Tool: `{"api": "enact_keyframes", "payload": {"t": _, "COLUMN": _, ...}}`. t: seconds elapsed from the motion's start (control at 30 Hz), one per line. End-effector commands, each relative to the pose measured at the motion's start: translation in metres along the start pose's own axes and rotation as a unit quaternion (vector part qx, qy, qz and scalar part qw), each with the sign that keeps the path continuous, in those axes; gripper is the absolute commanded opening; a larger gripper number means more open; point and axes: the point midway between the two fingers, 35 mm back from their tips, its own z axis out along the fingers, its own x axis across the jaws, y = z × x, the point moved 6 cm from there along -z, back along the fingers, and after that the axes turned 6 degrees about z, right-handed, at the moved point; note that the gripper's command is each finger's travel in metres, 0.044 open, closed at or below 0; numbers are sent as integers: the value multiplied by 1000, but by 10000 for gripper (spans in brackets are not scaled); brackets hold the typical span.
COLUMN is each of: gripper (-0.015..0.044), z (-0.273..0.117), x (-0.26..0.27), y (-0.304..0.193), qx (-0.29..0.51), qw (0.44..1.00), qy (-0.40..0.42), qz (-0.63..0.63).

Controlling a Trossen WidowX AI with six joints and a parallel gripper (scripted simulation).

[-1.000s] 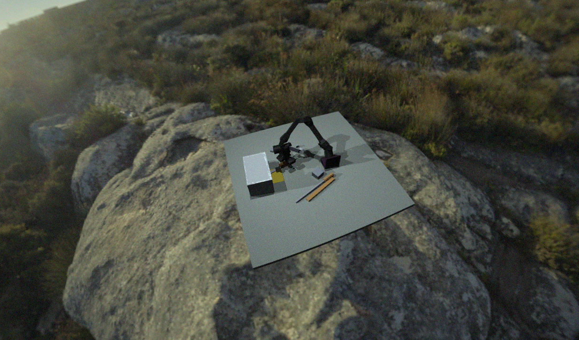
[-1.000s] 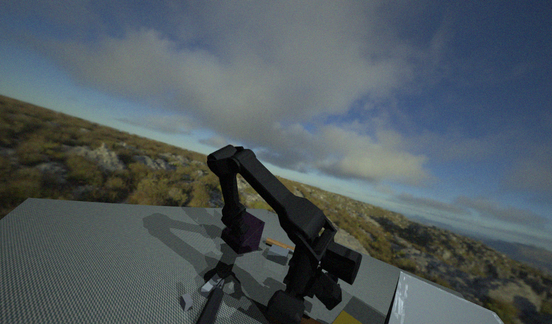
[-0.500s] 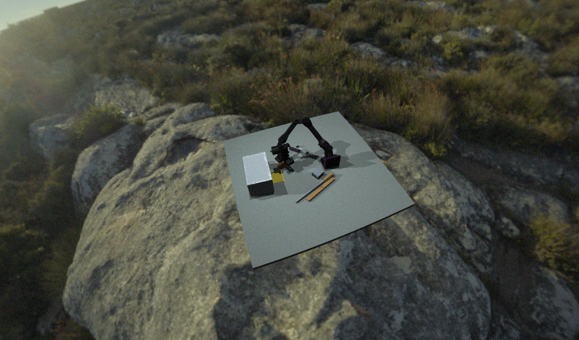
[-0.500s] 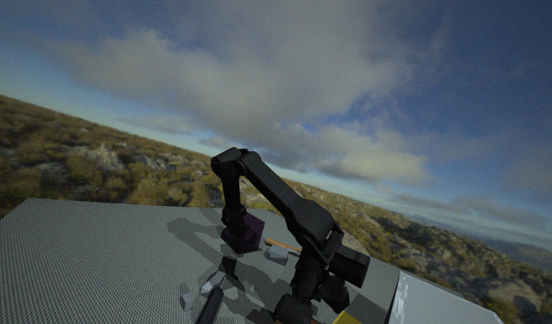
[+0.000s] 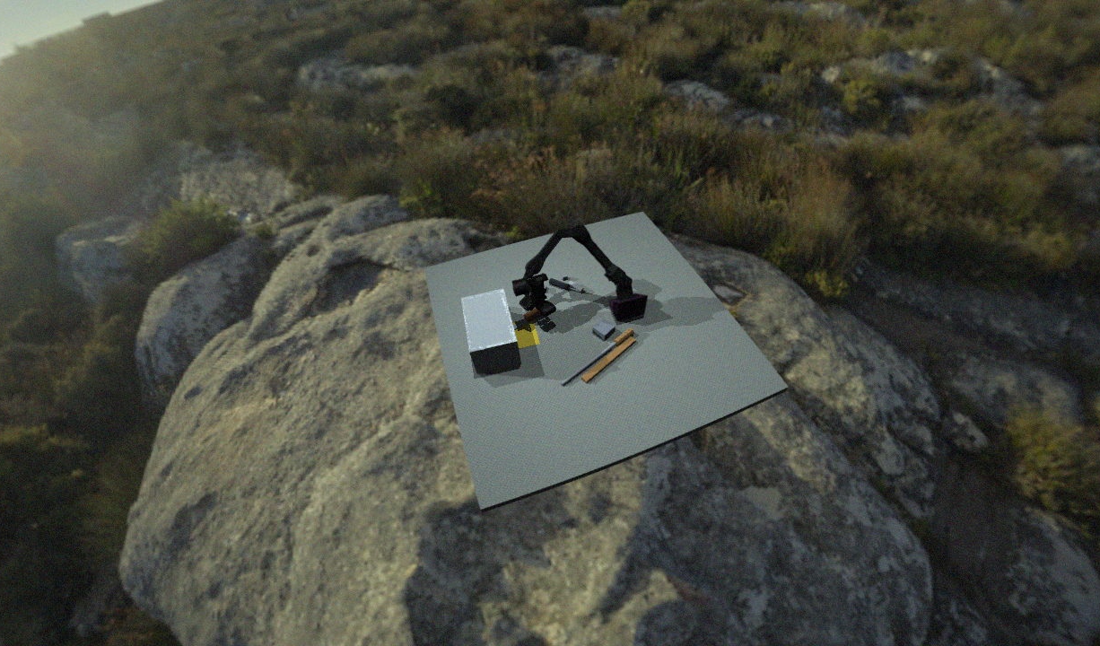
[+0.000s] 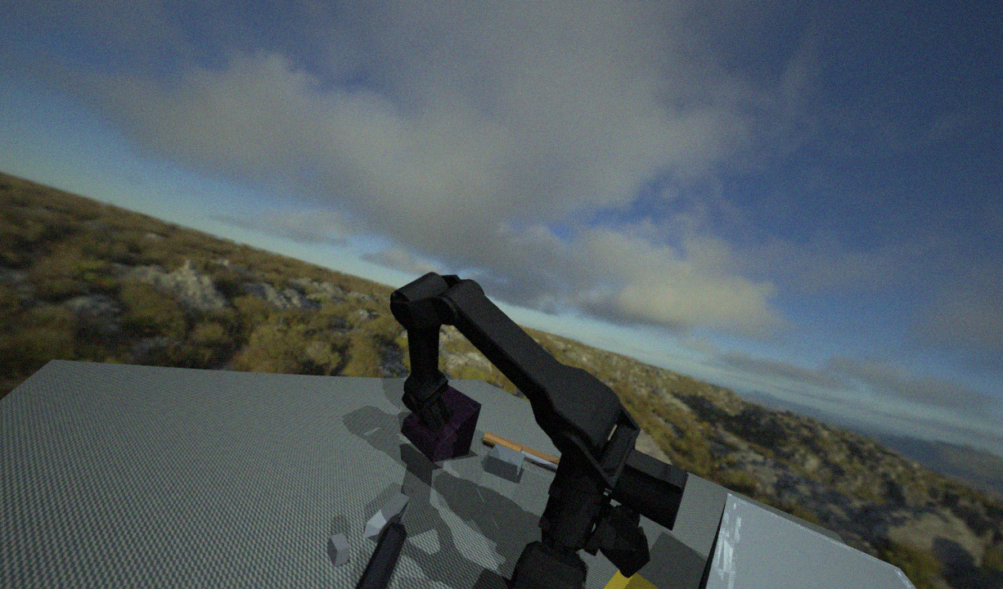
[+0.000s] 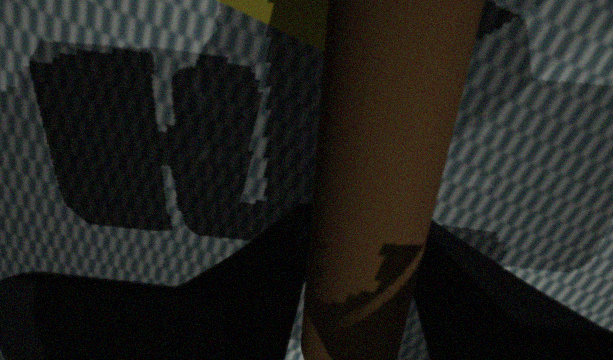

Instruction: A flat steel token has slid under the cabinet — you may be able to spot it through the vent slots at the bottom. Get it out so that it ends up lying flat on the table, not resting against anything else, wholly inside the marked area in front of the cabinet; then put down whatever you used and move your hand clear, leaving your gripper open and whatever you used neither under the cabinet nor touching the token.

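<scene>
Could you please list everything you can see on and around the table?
Table: one, grey, on rock
Cabinet: one, pale top, dark side, on table
Marked area: one, yellow, beside cabinet
Block: one, grey, near base
Rod: one, grey, orange-handled, beside strip
Strip: one, orange, on table
Handle: one, brown, in gripper
Base: one, purple
Arm: one, black
Gripper: one, black
</scene>
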Motion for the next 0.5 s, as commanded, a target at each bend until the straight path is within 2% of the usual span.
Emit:
{"api": "enact_keyframes", "payload": {"t": 0.0, "gripper": 0, "z": 0, "x": 0, "y": 6, "qx": -1, "qw": 1000, "qy": -1, "qz": 3}}
{"api": "enact_keyframes", "payload": {"t": 0.47, "gripper": 0, "z": 2, "x": 14, "y": 4, "qx": -1, "qw": 1000, "qy": -1, "qz": 3}}
